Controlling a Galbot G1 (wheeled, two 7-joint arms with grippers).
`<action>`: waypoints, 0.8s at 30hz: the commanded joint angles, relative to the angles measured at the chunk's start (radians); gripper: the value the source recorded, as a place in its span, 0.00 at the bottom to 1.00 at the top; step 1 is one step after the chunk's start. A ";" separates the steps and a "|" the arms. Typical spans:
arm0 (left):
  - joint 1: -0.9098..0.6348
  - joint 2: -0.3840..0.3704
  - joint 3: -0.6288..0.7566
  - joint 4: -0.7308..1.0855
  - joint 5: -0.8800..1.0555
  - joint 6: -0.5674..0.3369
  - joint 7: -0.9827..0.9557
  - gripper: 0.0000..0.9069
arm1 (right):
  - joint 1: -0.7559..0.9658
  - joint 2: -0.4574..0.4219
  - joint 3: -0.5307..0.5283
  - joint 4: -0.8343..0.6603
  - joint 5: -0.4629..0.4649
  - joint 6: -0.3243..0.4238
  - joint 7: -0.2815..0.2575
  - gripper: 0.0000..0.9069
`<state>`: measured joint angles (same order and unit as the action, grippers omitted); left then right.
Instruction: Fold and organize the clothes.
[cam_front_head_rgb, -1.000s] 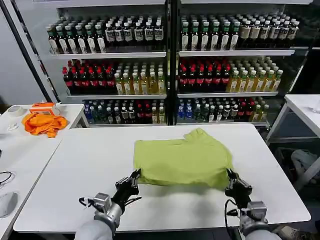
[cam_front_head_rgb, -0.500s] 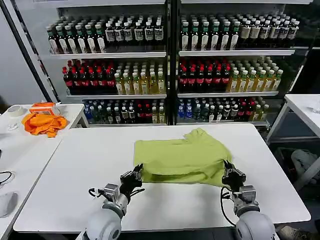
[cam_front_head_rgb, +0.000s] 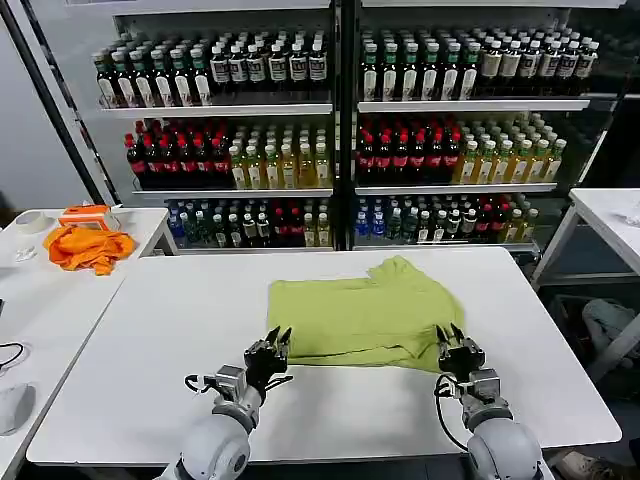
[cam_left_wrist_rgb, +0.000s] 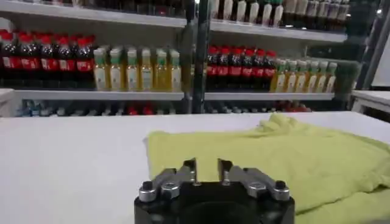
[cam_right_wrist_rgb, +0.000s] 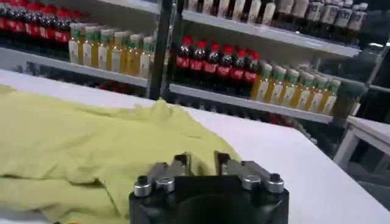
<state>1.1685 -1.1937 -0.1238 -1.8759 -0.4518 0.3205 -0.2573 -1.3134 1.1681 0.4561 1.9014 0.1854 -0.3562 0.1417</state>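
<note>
both claws open: left claw, right claw, at t-shirt near edge.

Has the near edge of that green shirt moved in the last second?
Yes. The T-shirt's near edge has been carried away from the table's front edge, toward the shelves, folded over; both pincers, left and right, look open.

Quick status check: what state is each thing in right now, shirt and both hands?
T-shirt: lying on the table, partly folded, one bunched corner at the far edge.
Left hand: open, empty, at the shirt's near left corner.
Right hand: open, empty, at the shirt's near right corner.
Orange cloth: crumpled on the side table, untouched.
</note>
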 joint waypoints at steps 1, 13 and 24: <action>0.064 -0.006 -0.020 -0.025 0.014 0.002 0.001 1.00 | -0.103 -0.001 0.086 0.094 0.012 -0.035 -0.012 1.00; 0.060 -0.022 -0.012 0.024 0.010 0.025 -0.024 1.00 | -0.186 0.010 0.178 0.124 0.138 -0.191 0.020 1.00; 0.065 -0.019 -0.002 0.027 0.015 0.031 -0.033 0.02 | -0.124 0.010 0.128 0.040 0.215 -0.164 0.034 0.00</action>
<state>1.2177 -1.2118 -0.1261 -1.8533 -0.4397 0.3411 -0.2852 -1.4386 1.1784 0.5818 1.9696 0.3503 -0.5108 0.1688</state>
